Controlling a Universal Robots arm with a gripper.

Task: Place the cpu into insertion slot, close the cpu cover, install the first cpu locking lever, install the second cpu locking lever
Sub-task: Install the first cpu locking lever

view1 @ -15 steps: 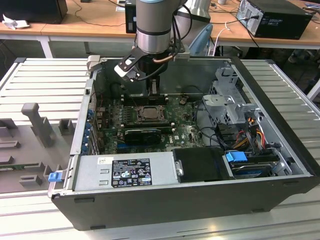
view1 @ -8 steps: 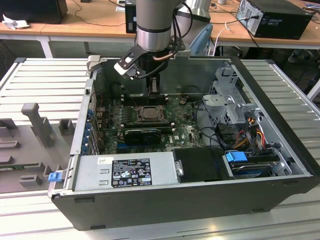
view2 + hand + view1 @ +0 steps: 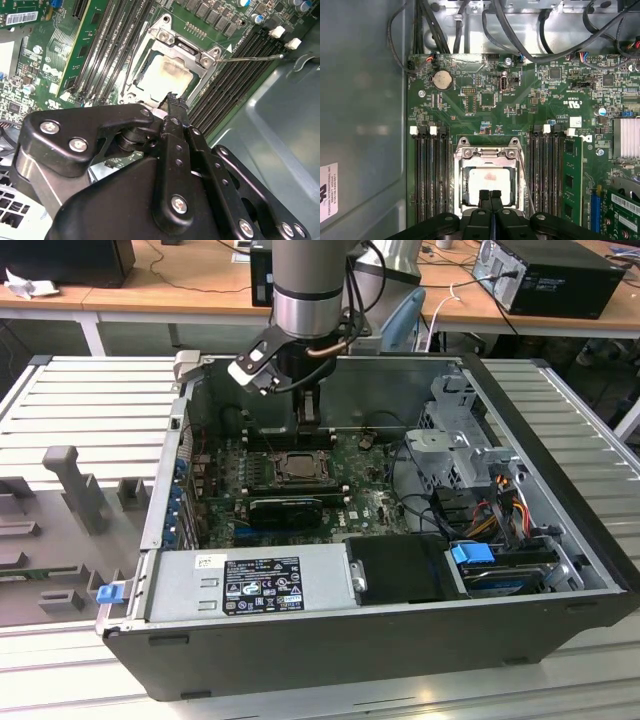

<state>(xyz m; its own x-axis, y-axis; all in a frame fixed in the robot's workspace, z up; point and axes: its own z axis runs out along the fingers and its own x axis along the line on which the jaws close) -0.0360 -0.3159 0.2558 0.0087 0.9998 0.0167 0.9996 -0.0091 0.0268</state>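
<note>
Closed gripper (image 3: 490,193) over pale, stained cpu (image 3: 489,178)

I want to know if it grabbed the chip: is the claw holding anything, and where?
Nothing is held. The claw is shut with nothing between its fingertips, above the cpu, which lies in the insertion slot.

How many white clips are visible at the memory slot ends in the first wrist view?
4. A clip beside a clip on one side of the cpu; a clip beside a clip on the other side. The tool may hide more.
</note>
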